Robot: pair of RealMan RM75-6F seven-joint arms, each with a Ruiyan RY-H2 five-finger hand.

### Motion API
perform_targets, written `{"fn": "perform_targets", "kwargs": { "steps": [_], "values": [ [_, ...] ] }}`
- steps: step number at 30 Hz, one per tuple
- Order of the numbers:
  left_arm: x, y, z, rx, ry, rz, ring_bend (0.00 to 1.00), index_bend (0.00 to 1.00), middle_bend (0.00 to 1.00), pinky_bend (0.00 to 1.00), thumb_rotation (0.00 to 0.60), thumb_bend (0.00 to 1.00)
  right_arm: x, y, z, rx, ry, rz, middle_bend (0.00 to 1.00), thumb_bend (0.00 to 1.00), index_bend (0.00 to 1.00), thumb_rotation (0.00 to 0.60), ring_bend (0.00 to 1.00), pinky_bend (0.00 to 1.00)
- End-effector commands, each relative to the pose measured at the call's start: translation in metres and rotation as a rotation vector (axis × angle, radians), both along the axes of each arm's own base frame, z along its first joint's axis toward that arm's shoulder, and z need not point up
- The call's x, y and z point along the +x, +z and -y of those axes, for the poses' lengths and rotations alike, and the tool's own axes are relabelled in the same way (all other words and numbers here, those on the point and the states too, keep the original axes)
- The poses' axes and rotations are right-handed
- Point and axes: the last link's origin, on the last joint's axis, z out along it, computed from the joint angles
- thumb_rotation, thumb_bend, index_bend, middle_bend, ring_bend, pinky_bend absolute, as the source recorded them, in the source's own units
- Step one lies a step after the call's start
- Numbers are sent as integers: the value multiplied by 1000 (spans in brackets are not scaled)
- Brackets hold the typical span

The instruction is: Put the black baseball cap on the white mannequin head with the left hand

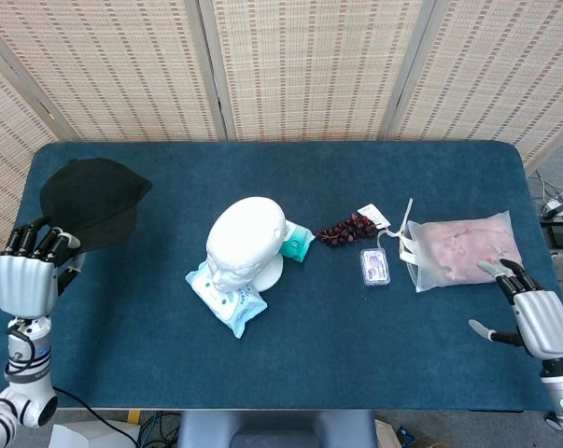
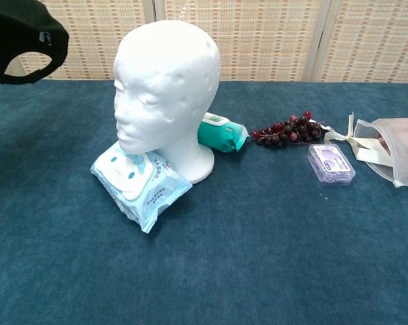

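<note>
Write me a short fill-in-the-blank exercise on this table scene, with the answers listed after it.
1. The black baseball cap is held by the robot's ____ hand.
2. The white mannequin head has its chin over a light blue pack of ____.
3. The bunch of dark red ____ lies between the teal wipes pack and the translucent drawstring bag.
4. The right hand holds ____.

Answers: left; wet wipes; grapes; nothing

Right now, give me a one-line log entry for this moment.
left hand: holds black baseball cap, lifted | white mannequin head: bare | right hand: open, idle
</note>
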Motion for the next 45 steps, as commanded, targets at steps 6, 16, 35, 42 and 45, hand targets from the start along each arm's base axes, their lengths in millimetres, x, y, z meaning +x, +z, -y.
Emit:
{"fn": "perform_targets", "kwargs": {
  "steps": [6,16,35,42,45],
  "values": [
    [30,5,-13,19,-60,-10,338,820,650,417,600,539,0,1,0,-3,1,4,249,0,165,600,125,310],
    [60,2,-21,20,-111,-6,344,827,656,425,600,539,-1,2,-1,-3,3,6,249,0,165,600,125,310],
    [126,-27,-7,-41,-256,6,349,829,663,429,600,539,-1,4,-1,-6,3,14,249,0,165,600,125,310],
    [153,-42,-2,-75,-306,14,350,830,664,430,600,539,-3,6,-1,-10,1,23,249,0,165,600,125,310],
    [160,-48,-1,-89,-317,10,350,829,664,430,600,539,-3,7,-1,-12,0,26,249,0,165,600,125,310]
  ]
}}
